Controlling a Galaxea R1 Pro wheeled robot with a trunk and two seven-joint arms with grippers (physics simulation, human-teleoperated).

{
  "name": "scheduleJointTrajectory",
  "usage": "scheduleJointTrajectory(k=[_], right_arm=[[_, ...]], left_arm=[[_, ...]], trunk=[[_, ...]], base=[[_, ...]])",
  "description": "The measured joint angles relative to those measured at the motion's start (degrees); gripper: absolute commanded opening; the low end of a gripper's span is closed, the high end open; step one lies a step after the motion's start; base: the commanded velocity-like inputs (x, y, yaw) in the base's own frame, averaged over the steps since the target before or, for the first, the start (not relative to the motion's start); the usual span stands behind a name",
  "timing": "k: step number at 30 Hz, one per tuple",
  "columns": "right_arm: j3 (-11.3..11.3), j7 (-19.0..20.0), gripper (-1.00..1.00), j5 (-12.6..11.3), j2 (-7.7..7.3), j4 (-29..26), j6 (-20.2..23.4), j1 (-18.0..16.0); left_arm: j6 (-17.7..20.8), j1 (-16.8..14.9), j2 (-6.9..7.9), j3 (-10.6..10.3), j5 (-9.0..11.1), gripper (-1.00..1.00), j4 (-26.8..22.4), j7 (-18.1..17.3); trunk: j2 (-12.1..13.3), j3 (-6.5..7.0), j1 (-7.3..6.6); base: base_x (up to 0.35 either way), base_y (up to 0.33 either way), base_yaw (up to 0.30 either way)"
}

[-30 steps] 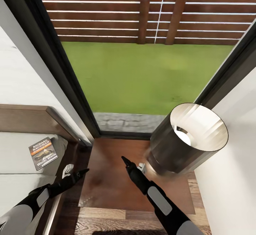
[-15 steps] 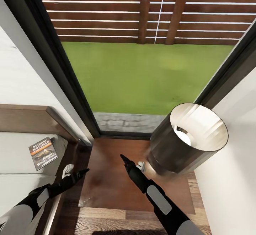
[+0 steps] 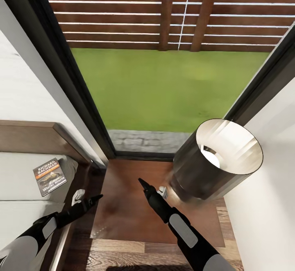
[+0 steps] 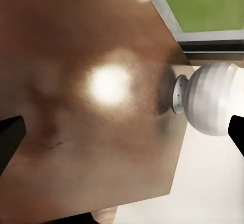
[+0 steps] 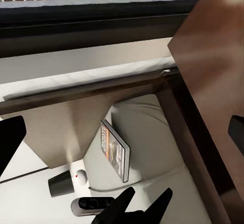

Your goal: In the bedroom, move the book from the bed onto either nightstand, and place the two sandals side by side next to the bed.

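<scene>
Floor (image 3: 123, 258) of grey-brown planks shows at the near edge of my head view, in front of the nightstand.

Left gripper (image 3: 95, 198): it hangs over the nightstand's (image 3: 123, 209) bed-side edge, beside the gap that separates nightstand from bed. In its wrist view the fingertips (image 4: 10, 135) sit at opposite edges of the picture, so I record the jaws as spread wide and holding nothing. That view looks onto the glossy brown top and the lamp's round white base (image 4: 208, 104).

Right gripper (image 3: 142, 182): it is over the nightstand top, near the lamp base. Its wrist view likewise shows its fingertips (image 5: 10, 137) far apart with nothing between them. That view faces the bed and also takes in the left gripper's two fingers, splayed in a V.

Lamp shade (image 3: 213, 164): dark outside, pale inside, standing on the nightstand's right side, close to the white wall (image 3: 266, 181).

Book (image 3: 50, 176): it lies flat on the bed's pale mattress (image 3: 16, 172), cover up, near the headboard (image 3: 28, 136) and toward the nightstand side. Neither gripper touches it. The small white shape between mattress edge and nightstand is part of my left gripper.

Beyond the nightstand stands the dark window frame (image 3: 82, 99). Through the glass I see a strip of grey paving (image 3: 143, 140), then green lawn (image 3: 164, 86), then a brown slatted fence (image 3: 123, 13).
</scene>
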Motion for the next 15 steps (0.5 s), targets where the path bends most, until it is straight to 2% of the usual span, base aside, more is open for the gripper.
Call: scheduleJointTrajectory(k=[12,15], right_arm=[[0.06,0.05,1.00,0.10,-0.01,0.00,0.33,0.00],[0.99,-0.15,1.00,1.51,-0.01,0.05,0.45,0.01]], left_arm=[[0.00,0.02,0.02,0.00,0.00,1.00,0.00,0.00],[-0.05,0.02,0.02,0.05,-0.05,1.00,0.00,0.18]], trunk=[[0.00,0.00,0.00],[0.00,0.00,0.00]], base=[[0.000,0.000,0.000],[0.000,0.000,0.000]])
